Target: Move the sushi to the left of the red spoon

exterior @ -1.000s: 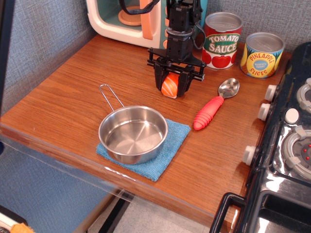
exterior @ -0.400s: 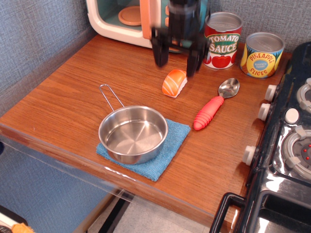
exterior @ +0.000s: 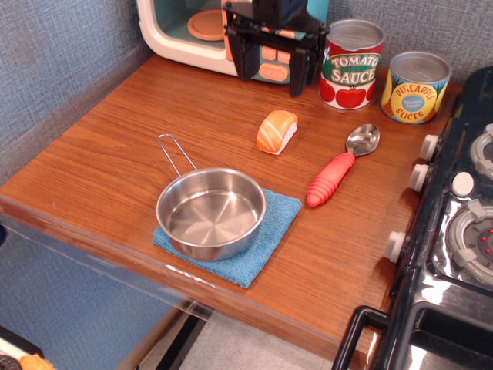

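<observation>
Observation.image shows the sushi point(exterior: 276, 131) lying just left of the red spoon point(exterior: 342, 165), the gripper point(exterior: 269, 58) wide open and empty above it; descending could nudge it.

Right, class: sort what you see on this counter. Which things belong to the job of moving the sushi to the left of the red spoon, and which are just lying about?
Part of the job:
sushi
red spoon
gripper, open above the counter

Just lying about:
steel pan
blue cloth
tomato sauce can
pineapple can
toy microwave
toy stove
</observation>
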`<state>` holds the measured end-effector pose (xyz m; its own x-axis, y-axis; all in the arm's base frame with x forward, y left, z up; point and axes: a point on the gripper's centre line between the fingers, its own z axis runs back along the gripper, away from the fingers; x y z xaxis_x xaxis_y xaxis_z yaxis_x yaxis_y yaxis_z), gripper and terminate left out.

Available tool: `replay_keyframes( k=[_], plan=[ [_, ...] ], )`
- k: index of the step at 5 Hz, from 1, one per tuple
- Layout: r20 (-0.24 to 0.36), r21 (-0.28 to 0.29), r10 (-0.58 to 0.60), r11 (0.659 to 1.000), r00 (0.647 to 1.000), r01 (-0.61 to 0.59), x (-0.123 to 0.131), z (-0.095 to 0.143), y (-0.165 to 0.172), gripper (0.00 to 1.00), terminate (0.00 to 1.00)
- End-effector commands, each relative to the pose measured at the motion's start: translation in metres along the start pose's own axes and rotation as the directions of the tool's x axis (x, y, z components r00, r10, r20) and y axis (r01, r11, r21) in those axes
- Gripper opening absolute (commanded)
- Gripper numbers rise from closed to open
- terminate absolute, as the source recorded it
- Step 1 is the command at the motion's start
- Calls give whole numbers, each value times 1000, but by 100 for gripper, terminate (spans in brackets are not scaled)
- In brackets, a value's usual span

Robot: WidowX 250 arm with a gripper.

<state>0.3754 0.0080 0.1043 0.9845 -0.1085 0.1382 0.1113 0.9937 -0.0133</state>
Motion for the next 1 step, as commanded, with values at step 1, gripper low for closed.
replay_keyframes(
  k=[1],
  plan=[
    [68, 13, 3, 1000, 998, -4, -2, 26, 6, 100, 100]
  ],
)
